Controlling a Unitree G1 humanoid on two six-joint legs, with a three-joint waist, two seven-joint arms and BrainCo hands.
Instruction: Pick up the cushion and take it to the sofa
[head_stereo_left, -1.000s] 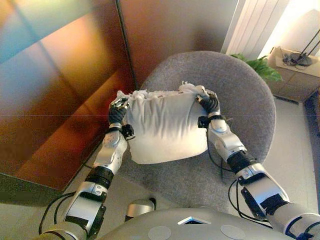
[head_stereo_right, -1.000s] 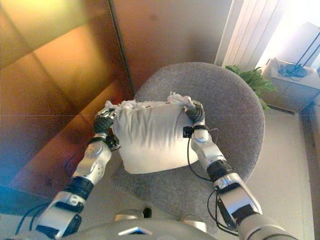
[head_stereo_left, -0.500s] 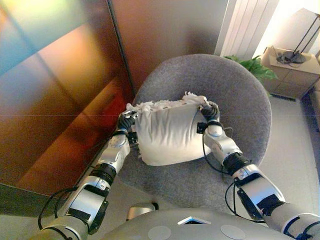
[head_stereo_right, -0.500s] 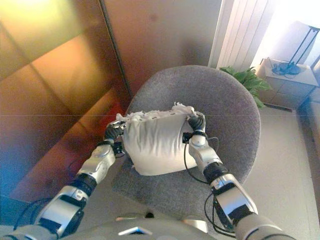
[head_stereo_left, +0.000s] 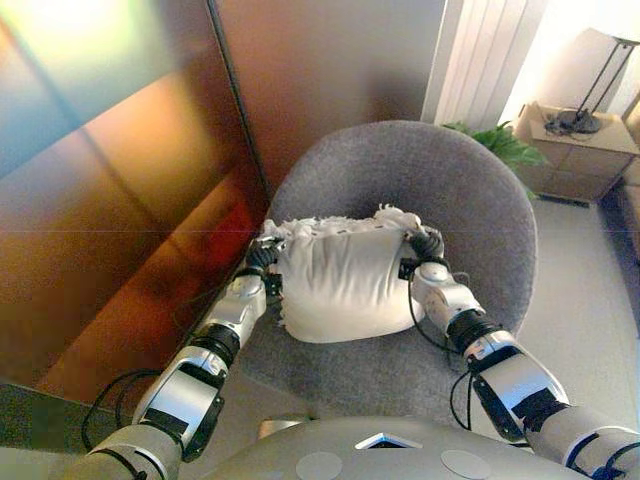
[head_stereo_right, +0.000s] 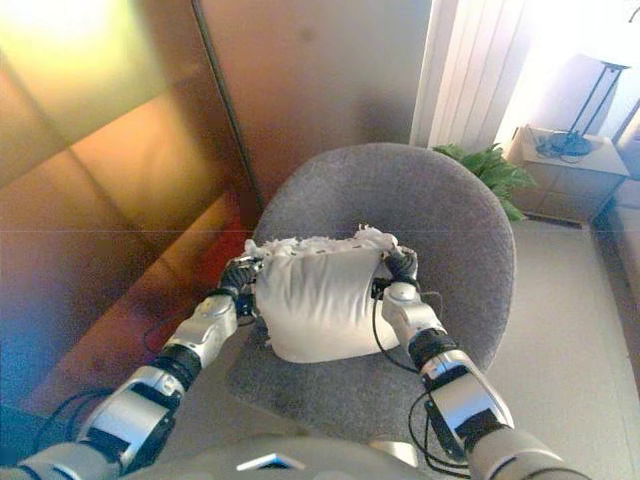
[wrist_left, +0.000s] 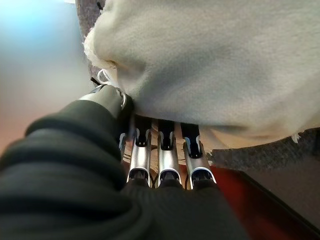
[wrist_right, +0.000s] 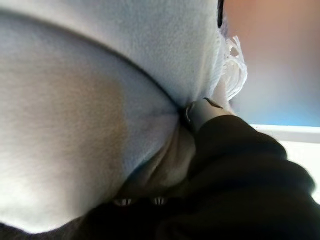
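Observation:
A white cushion (head_stereo_left: 345, 280) with a frayed fringe along its top edge is held between my two hands over the seat of a round grey chair (head_stereo_left: 470, 190). Whether it touches the seat I cannot tell. My left hand (head_stereo_left: 262, 258) grips its left upper corner. In the left wrist view the fingers (wrist_left: 167, 150) run under the cushion (wrist_left: 225, 65) and the thumb presses its side. My right hand (head_stereo_left: 428, 245) holds the right upper corner. Its wrist view shows the thumb (wrist_right: 200, 112) dug into the cushion (wrist_right: 85, 100), with the fingers mostly hidden.
Copper-brown wall panels (head_stereo_left: 110, 180) stand close on the left behind the chair. At the back right are a white slatted panel (head_stereo_left: 480, 50), a green plant (head_stereo_left: 495, 140) and a low cabinet (head_stereo_left: 575, 150) with a lamp. Pale floor (head_stereo_left: 590, 290) lies to the right.
The whole view has shifted. Both arms have come down and the cushion now hangs lower, nearer the middle of the seat. Both hands keep their hold.

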